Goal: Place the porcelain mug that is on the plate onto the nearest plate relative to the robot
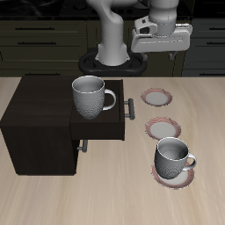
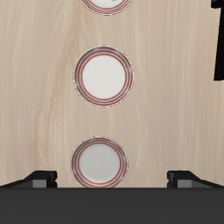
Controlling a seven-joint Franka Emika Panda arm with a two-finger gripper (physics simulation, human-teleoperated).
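Porcelain mug (image 1: 173, 159), dimpled, loop-handled, seated on ringed round plate (image 1: 173, 176)

Three plates (image 2: 103, 75) in a row (farthest one cropped), fingertips (image 2: 44, 177) seemingly apart.

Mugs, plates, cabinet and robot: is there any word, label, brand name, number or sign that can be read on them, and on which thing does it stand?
None: no text shows in either view. The two mugs, the plates, the dark cabinet and the gripper carry no lettering, number or sign.
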